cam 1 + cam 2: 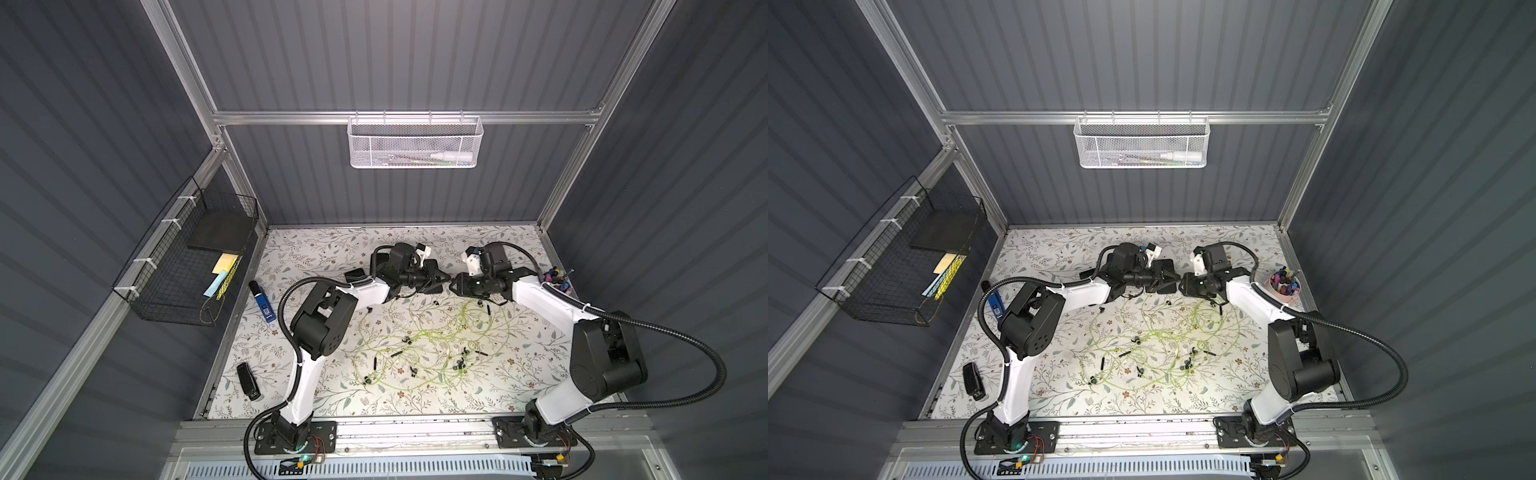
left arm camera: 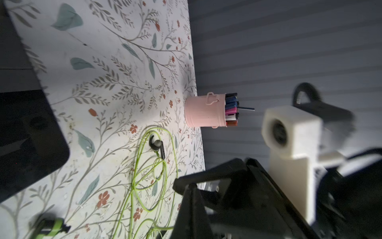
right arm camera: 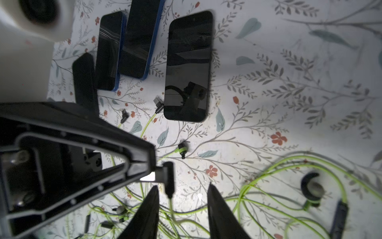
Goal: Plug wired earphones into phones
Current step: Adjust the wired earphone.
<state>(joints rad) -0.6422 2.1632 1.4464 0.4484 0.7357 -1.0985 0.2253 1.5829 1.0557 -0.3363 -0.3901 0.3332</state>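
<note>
Right end effector (image 3: 183, 185) gapes, left end effector (image 3: 153, 167) clamps wired earphones (image 3: 169, 182) plug, open mat (image 3: 258, 124) before phones (image 3: 188, 66)

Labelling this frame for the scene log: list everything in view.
wired earphones: one tangle, yellow-green cables with black buds and plugs, table centre
phones: four, black, two blue-edged, far middle
stick device: one, blue and black, table's left side
small device: one, black, near-left corner
bucket: one, pink, full of pens, far right
wire basket: one, black, left wall, holding a dark pad and sticky notes
mesh basket: one, white, back rail
table: one, floral
arms: two, white and black
left fingers: shut on an earphone plug
right fingers: open, beside that plug
</note>
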